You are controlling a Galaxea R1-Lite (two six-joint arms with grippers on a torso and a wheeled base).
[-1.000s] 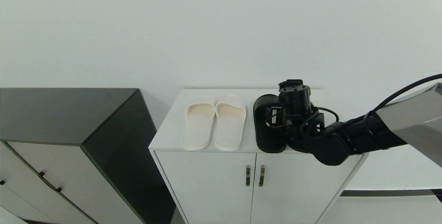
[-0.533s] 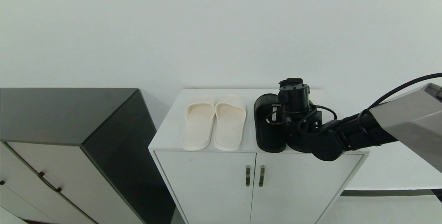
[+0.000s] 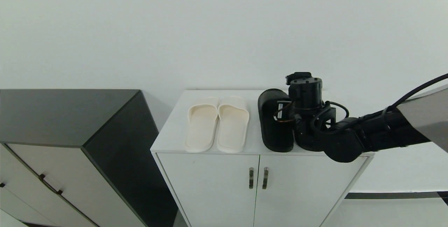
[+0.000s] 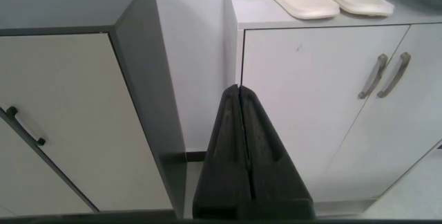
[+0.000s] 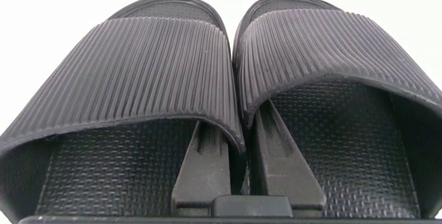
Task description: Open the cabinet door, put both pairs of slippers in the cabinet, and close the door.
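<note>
A pair of black slippers [image 3: 274, 122] stands on the right of the white cabinet's top [image 3: 175, 129], soles down and slightly lifted. My right gripper [image 5: 242, 163] has one finger inside each slipper [image 5: 152, 79] and is shut on their two inner walls. A pair of white slippers [image 3: 217, 123] lies flat on the left half of the top. Both cabinet doors [image 3: 210, 188] are shut, with their handles [image 3: 258, 178] side by side. My left gripper [image 4: 239, 91] is shut and holds nothing, low in front of the cabinet's left door [image 4: 311, 99].
A dark grey cabinet [image 3: 70, 115] with pale drawer fronts stands close to the left of the white one, with a narrow gap between them. A plain white wall runs behind both.
My right gripper has risen a little with the black slippers, which now tilt up off the cabinet top. The white slippers and doors have not moved.
</note>
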